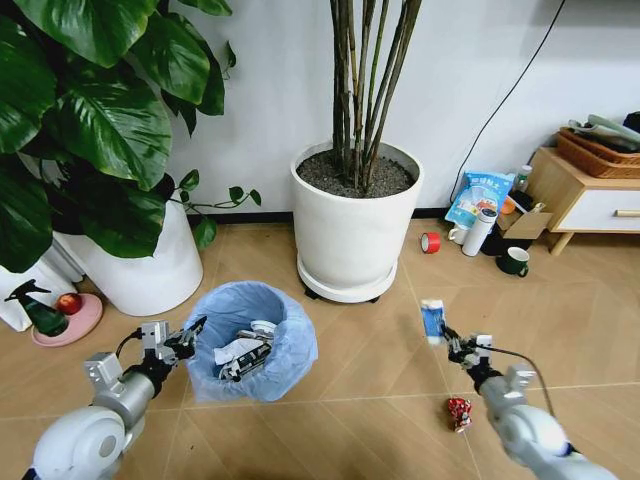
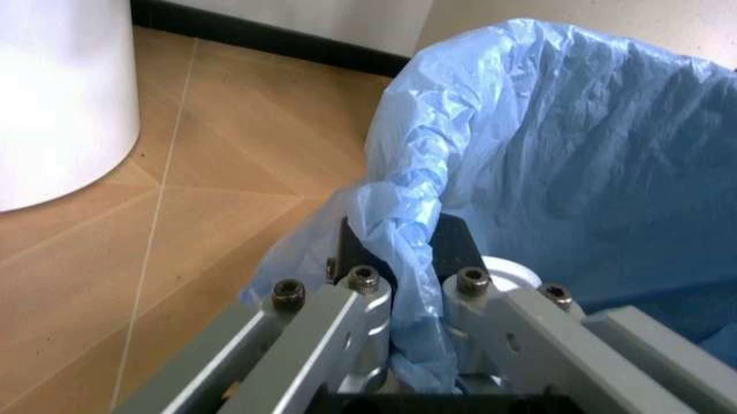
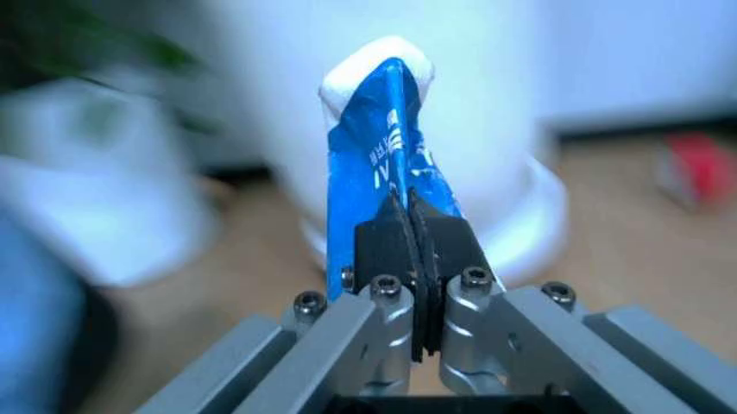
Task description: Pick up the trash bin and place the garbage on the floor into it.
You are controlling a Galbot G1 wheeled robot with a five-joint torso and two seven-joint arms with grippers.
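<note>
Left gripper (image 2: 409,285): its fingers are pinching the near rim of the trash bin (image 1: 250,340), with the crinkled light-blue bag folded between the black pads; in the head view the left gripper (image 1: 188,337) is sitting at the bin's left edge.
Right gripper (image 3: 412,246): its pads are pressing together on the lower part of a blue-white packet (image 3: 381,147), which is standing upright above the fingertips; in the head view the right gripper (image 1: 443,338) is holding the packet (image 1: 431,319) up over the floor, to the right of the bin and well apart from it.
Trash bin: it is showing white paper wads and dark pieces lying inside the liner.
Red wrapper (image 1: 459,411): it is lying on the floor (image 1: 370,380), just beside the right arm, nearer the robot than the packet.
Floor: tan chevron boards are running under everything.
Surroundings: a big white plant pot (image 1: 352,230) is standing behind the bin, and a red tape roll (image 1: 430,242) is lying to that pot's right.
</note>
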